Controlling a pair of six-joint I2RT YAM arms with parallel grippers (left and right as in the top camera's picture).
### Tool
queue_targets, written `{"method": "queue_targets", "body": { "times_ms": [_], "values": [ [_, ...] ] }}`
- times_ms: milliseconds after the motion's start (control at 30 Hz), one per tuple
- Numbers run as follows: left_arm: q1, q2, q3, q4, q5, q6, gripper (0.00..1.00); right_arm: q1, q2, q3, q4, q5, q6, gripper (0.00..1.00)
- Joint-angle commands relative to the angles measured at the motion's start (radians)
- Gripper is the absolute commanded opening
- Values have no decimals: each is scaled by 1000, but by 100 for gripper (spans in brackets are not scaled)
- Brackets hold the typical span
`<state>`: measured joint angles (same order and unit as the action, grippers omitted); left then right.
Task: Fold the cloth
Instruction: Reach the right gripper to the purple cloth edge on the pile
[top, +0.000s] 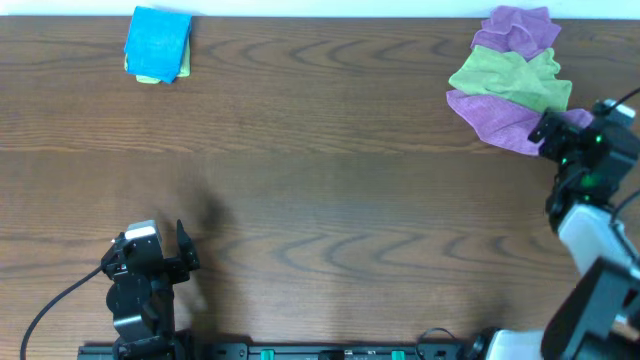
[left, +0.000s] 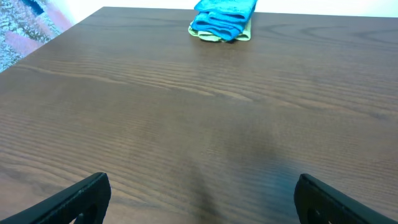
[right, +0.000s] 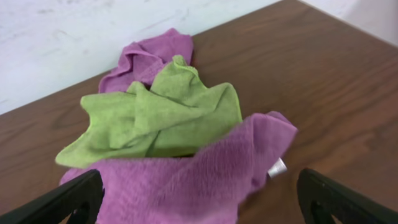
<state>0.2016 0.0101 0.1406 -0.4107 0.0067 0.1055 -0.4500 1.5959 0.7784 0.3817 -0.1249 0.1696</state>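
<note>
As the right gripper (right: 199, 186) hovers wide open and empty at the near edge of the cloth (top: 495, 118), crumpled in the overhead view's upper right, this looks like the reach-in, with this cloth not folded yet. Trouble: a green cloth (top: 510, 78) lies bunched on top, so the next move likely means pinching purple alone, near the white tag (right: 277, 167), and dragging it free. Left gripper (left: 202, 193) sits wide open, lower left; a blue cloth (top: 158, 42) lies upper left.

The wooden table (top: 320, 200) is carrying a folded blue cloth (top: 158, 42) at eleven o'clock and a crumpled purple cloth (top: 492, 118), under a green cloth (top: 510, 78), at two o'clock.
</note>
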Motion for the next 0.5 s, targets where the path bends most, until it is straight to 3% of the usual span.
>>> {"method": "queue_targets", "body": {
  "times_ms": [0,200,467],
  "values": [
    [4,-6,-20,-4,-14,6,95,-13,93,77,0,-41,-29,99],
    [4,-6,-20,-4,-15,6,95,-16,250,207,-20,-67,-29,99],
    [4,-6,-20,-4,-15,6,95,-32,316,237,-32,-63,-29,99]
  ]
}}
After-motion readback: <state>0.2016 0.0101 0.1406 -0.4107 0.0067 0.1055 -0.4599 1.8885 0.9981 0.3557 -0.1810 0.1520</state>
